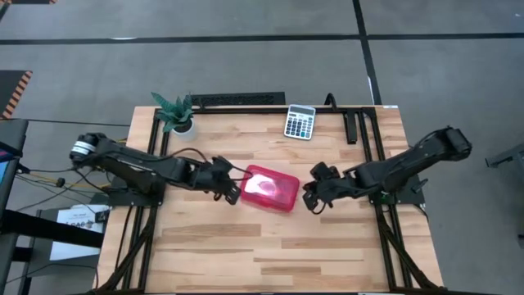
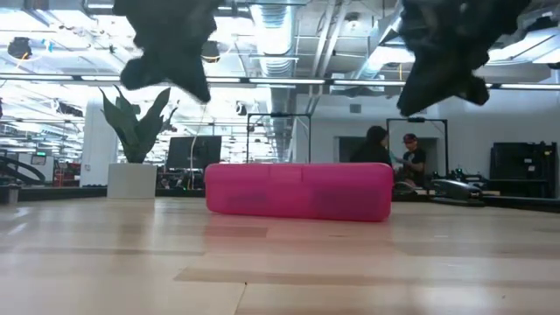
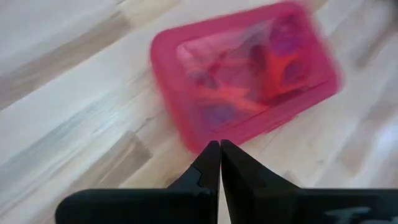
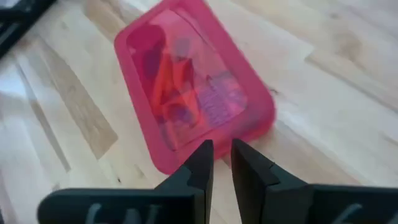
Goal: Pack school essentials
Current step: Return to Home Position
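The red plastic hinged case (image 1: 270, 188) lies closed and flat on the table's middle, also in the low view (image 2: 297, 190). Through its translucent lid (image 3: 242, 68) (image 4: 193, 87) orange, blue and purple shapes show, too blurred to name singly. My left gripper (image 1: 232, 192) (image 3: 219, 146) hovers shut off the case's left end. My right gripper (image 1: 312, 197) (image 4: 222, 148) hovers off its right end, its fingers a narrow gap apart. In the low view both grippers (image 2: 197, 87) (image 2: 437, 101) hang well above the case.
A grey calculator (image 1: 300, 121) lies near the table's far edge, and a small potted plant (image 1: 176, 115) (image 2: 136, 140) stands at the far left corner. Black frame rails (image 1: 360, 127) run along the table's far side and both flanks. People (image 2: 389, 153) sit in the room behind.
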Controlling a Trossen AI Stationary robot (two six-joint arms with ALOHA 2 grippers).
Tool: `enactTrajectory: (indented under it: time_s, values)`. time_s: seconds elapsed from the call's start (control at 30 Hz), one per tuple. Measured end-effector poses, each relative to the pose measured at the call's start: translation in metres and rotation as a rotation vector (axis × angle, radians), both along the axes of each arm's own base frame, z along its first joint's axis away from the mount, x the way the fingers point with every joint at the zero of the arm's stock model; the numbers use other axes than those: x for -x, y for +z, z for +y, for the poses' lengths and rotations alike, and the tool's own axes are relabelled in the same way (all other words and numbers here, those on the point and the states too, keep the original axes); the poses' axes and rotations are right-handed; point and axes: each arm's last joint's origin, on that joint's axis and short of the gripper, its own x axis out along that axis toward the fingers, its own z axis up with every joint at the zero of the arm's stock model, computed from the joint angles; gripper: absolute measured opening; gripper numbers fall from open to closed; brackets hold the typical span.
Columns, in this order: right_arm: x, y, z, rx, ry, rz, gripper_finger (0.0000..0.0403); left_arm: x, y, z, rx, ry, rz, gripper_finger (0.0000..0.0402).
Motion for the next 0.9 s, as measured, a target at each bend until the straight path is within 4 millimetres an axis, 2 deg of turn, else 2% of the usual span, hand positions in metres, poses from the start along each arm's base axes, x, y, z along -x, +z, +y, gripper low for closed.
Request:
enactTrajectory:
  time_s: [0.07, 0.2, 0.33, 0.47, 0.53, 0.6, 0.7, 0.8, 0.9]
  values:
    - [-0.007, -0.004, -0.002, 0.020, 0.006, 0.001, 0.0070, -0.005, -0.009, -0.001, -0.010, 0.000, 0.029, 0.0000]
    - [-0.028, -0.006, -0.002, 0.050, 0.045, -0.109, 0.0070, -0.023, -0.017, -0.006, -0.024, -0.085, -0.025, 0.0000]
    - [-0.047, -0.008, -0.004, 0.072, 0.095, -0.204, 0.0070, -0.032, -0.005, -0.009, -0.049, -0.195, -0.157, 0.0000]
    - [-0.057, -0.023, -0.014, 0.068, 0.061, -0.169, 0.0069, -0.025, 0.013, -0.002, -0.093, -0.233, -0.221, 0.0000]
    - [-0.059, -0.025, -0.014, 0.062, 0.062, -0.180, 0.0069, -0.022, 0.023, 0.000, -0.122, -0.267, -0.263, 0.0000]
    - [-0.061, -0.013, -0.010, 0.093, 0.135, -0.264, 0.0069, -0.019, 0.040, -0.001, -0.161, -0.366, -0.374, 0.0000]
    - [-0.052, 0.022, -0.007, 0.148, 0.239, -0.423, 0.0069, -0.002, 0.072, 0.000, -0.207, -0.486, -0.542, 0.0000]
    - [-0.026, 0.057, -0.020, 0.207, 0.245, -0.500, 0.0069, 0.028, 0.103, 0.011, -0.272, -0.505, -0.659, 0.0000]
    - [0.013, 0.090, -0.035, 0.302, 0.237, -0.565, 0.0069, 0.067, 0.133, 0.023, -0.370, -0.456, -0.785, 0.0000]
